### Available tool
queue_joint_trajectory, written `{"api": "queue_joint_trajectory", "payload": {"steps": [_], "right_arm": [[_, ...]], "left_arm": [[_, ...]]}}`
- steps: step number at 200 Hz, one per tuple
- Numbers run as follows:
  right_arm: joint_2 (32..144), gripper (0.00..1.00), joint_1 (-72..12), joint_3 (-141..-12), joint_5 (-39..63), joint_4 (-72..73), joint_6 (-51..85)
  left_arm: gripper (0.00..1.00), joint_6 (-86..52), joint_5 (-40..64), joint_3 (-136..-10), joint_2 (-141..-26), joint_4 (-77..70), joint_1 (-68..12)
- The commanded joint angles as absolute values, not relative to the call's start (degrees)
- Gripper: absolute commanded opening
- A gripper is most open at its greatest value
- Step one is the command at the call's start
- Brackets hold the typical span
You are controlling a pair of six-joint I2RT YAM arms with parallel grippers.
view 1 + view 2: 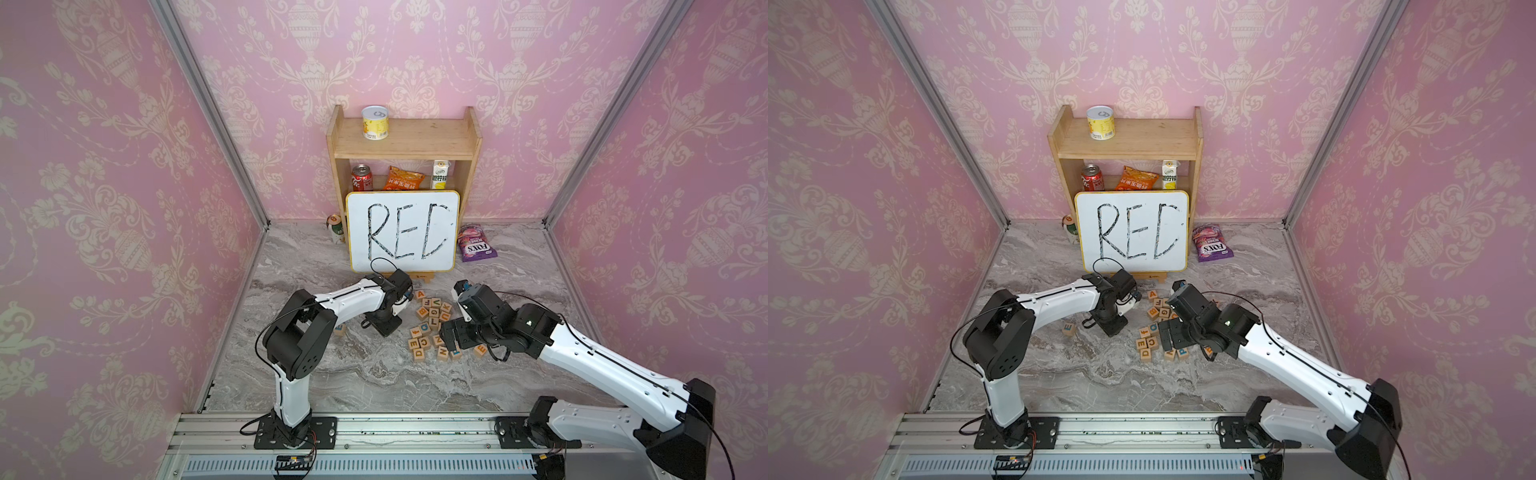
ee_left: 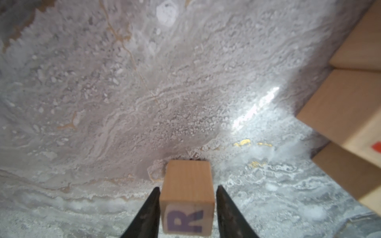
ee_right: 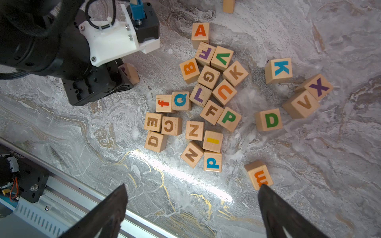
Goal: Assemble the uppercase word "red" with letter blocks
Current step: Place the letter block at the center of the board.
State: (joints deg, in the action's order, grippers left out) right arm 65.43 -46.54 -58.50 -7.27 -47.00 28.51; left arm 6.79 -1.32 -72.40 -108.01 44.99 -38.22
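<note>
The letter blocks lie on the marble table. The purplish R block (image 2: 186, 197) stands on the table between the fingers of my left gripper (image 2: 188, 188), which is open with a thin gap on each side. It shows beside that gripper (image 1: 384, 326) in the right wrist view too (image 3: 128, 72). A lone E block (image 1: 339, 329) lies just left of the left gripper. The green D block (image 3: 269, 120) sits at the edge of the block pile (image 1: 432, 322). My right gripper (image 3: 192, 186) hovers open over bare table near the pile, holding nothing.
An orange E block (image 3: 258, 175) lies by one right fingertip (image 3: 266, 191). A whiteboard (image 1: 403, 230) reading RED leans on a wooden shelf (image 1: 403, 141) at the back. A purple candy bag (image 1: 476, 243) lies to its right. The arms' rail (image 1: 374, 432) runs along the front.
</note>
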Motion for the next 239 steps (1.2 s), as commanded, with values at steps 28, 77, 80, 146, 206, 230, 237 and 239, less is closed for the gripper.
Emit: {"api": "queue_joint_trajectory", "payload": {"steps": [28, 77, 80, 146, 206, 230, 237, 239], "right_arm": [[65.23, 1.00, -46.91, -58.58, -7.19, -47.55, 28.65], [64.61, 1.00, -46.90, -58.03, -7.46, -47.44, 29.09], [64.54, 1.00, -46.93, -58.02, -7.47, -47.46, 29.09], [64.14, 1.00, -46.91, -57.29, -7.44, -47.29, 29.36], [64.23, 1.00, -46.88, -57.61, -7.73, -47.47, 29.05], [63.71, 1.00, -46.86, -57.24, -8.08, -47.64, 29.25], [63.50, 1.00, -46.87, -57.04, -8.24, -47.64, 29.33], [63.47, 1.00, -46.85, -56.97, -8.26, -47.64, 29.35]], "left_arm": [[0.94, 0.76, -4.31, -72.22, -104.29, 42.69, -38.33], [0.99, -14.66, -3.20, -73.74, -104.35, 43.09, -38.46], [0.99, -15.87, -2.88, -73.70, -104.26, 43.00, -38.47], [0.99, -37.81, -0.91, -72.29, -102.65, 42.89, -38.45], [0.99, -56.70, 1.35, -71.43, -102.69, 42.09, -38.43], [0.95, -65.15, 2.25, -70.49, -102.31, 41.31, -38.48], [0.93, -67.90, 2.31, -69.97, -102.13, 41.44, -38.45], [0.93, -68.61, 2.47, -69.79, -102.04, 41.27, -38.48]]}}
